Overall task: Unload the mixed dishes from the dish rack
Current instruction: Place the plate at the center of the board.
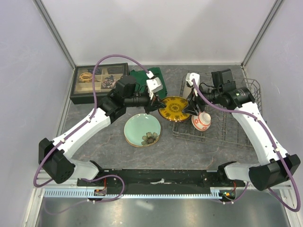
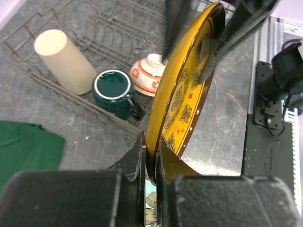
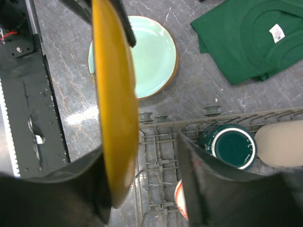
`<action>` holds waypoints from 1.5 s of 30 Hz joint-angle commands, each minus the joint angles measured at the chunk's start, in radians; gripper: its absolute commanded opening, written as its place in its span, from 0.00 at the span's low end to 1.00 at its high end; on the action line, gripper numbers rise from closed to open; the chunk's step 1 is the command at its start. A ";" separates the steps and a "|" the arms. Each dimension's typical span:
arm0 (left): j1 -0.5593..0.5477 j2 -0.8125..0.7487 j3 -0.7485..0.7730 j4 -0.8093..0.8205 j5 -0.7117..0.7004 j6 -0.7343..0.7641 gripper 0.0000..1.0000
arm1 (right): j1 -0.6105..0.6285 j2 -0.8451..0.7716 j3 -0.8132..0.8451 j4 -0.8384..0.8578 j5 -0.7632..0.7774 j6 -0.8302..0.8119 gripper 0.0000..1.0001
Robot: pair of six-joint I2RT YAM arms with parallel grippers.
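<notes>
Risk: yellow plate point(image 2: 189, 90) slips from left gripper point(image 2: 150, 142) pinching its rim, right gripper point(image 3: 142, 161) spread around it; drops onto green plate point(image 1: 142, 128) or rack point(image 1: 236, 127).

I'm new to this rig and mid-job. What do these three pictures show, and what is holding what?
Two white robot arms share a table, each ending in a two-finger gripper. One picture looks down from above. The other two come from a camera on each wrist. The left gripper is clamped on the rim of the yellow plate. The right gripper straddles the same plate, jaws open. On the table lie a green plate, a green cloth, a black tray and the wire rack, which holds a bowl, mug and tumbler.
</notes>
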 commanded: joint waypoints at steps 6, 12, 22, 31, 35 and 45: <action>-0.007 -0.044 -0.022 -0.072 -0.072 0.047 0.02 | 0.000 -0.039 -0.019 0.048 0.023 -0.016 0.72; 0.045 -0.065 -0.069 -0.164 -0.165 0.064 0.01 | 0.000 -0.058 -0.021 0.054 0.047 -0.013 0.80; 0.284 -0.098 -0.098 -0.313 -0.096 0.047 0.02 | 0.000 -0.043 -0.022 0.060 0.067 -0.002 0.83; 0.401 -0.035 -0.161 -0.365 -0.038 0.099 0.02 | 0.000 -0.087 -0.095 0.071 0.113 -0.022 0.84; 0.417 0.022 -0.172 -0.370 0.026 0.082 0.02 | 0.000 -0.107 -0.157 0.123 0.133 -0.007 0.84; 0.438 0.099 -0.167 -0.379 0.054 0.083 0.02 | -0.001 -0.108 -0.188 0.148 0.132 0.001 0.85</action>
